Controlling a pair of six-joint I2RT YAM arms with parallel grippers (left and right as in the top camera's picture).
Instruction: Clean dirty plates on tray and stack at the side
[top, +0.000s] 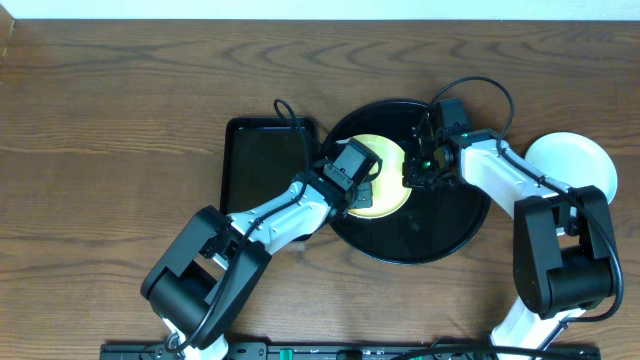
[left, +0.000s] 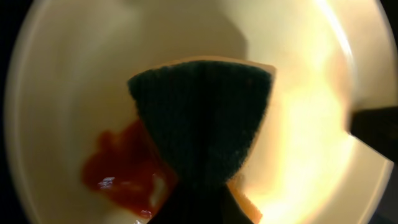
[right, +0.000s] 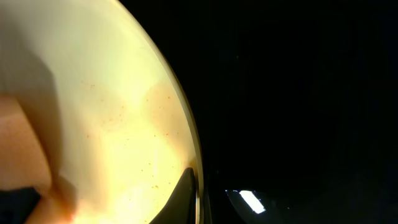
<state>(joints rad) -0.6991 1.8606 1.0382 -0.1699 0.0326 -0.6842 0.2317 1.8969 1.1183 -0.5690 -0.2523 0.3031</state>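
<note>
Ctr frame: yellow plate (top: 388, 150) sat in tray (top: 440, 230). L hand (top: 362, 186) clamped on sponge (left: 202, 118) over plate; sauce smear (left: 121, 171) lay lower left of sponge, wrist view. R hand (top: 420, 168) pinched plate's rt rim. Wipe prob. needed that way.

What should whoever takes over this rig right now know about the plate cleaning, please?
The left hand is shut on the sponge, over the yellow plate.
The right hand is shut on that plate's rim, apparently steadying it.
The yellow plate sits on the round tray, with red sauce on it.
Seemingly done: a pale plate lies on the table, right of the tray.
Left: wipe off the sauce, then stack.
</note>
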